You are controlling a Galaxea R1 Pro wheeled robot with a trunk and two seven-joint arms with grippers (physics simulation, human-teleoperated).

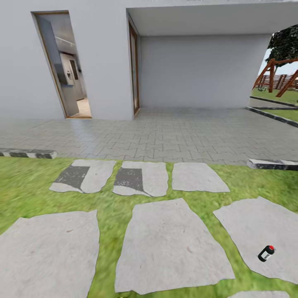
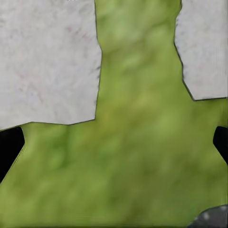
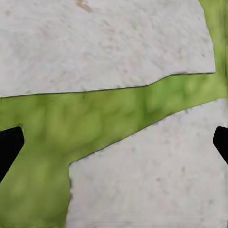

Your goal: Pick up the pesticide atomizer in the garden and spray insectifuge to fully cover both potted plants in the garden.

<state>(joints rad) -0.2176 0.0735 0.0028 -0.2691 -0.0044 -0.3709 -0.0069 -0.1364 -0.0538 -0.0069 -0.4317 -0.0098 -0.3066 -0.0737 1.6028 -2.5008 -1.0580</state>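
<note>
Small dark spray bottle (image 1: 266,253) with red cap, lying tilted on a pale grey stone slab (image 1: 265,231) at lower right, no legible label, green lawn (image 1: 111,211) around slabs, both tools' dark fingertips spread wide apart

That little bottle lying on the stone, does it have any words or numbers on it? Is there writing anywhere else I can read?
No text can be read anywhere in these pictures.
Small dark bottle with a red cap, lying on a stone slab: too small to read any label.
House wall, doorway and paving: no signs or numbers.
</note>
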